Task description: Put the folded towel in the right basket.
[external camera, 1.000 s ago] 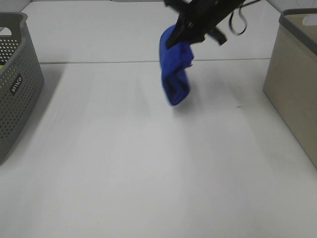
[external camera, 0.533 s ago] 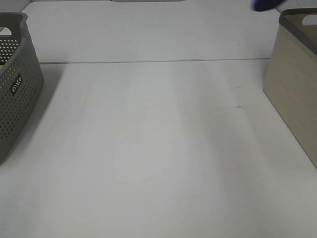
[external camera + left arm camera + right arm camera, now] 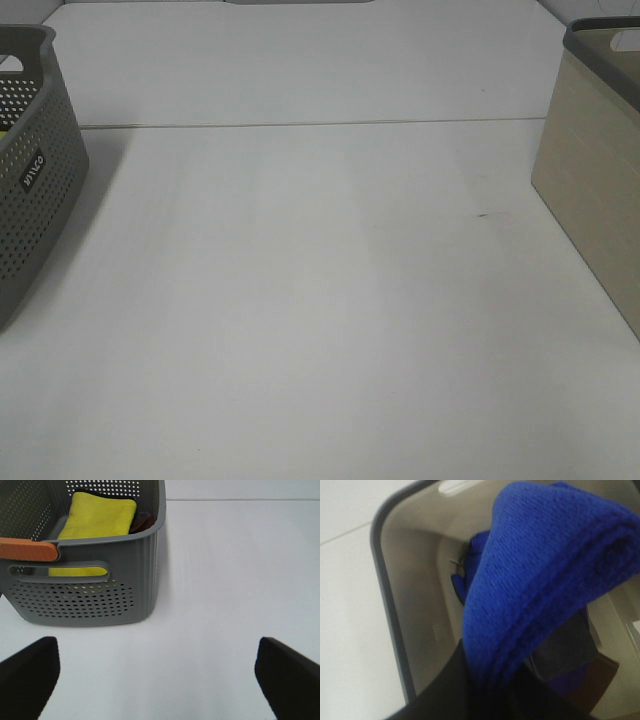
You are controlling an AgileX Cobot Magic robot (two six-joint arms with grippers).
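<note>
Blue towel [image 3: 545,565], folded into a thick roll, is up in the right hand [image 3: 487,685]. The hand is clamped tight on the towel's lower end, dark fingers [image 3: 445,690] pinching the fabric. Towel sits right over the open mouth of the right basket [image 3: 382,585], the beige one w/ the dark grey rim. Can't tell if it's past the rim or just above it.

Inside that basket, under the towel: more blue cloth [image 3: 470,565], a grey piece [image 3: 565,647] and sth brown [image 3: 600,677] in the corner.

High cam: the right basket [image 3: 590,190] stands at the right edge of the white counter [image 3: 320,300]; towel and both arms are out of shot there. Grey perforated basket [image 3: 30,190] sits at the far left edge, well apart from the beige one.

Left hand [image 3: 160,680] hangs over the counter, fingers [image 3: 30,675] spread wide apart, gripping nothing. Just ahead of it is the grey basket [image 3: 100,595], w/ a folded yellow cloth [image 3: 97,517] lying inside, sth dark beside it, and an orange strip [image 3: 27,549] on the rim.
</note>
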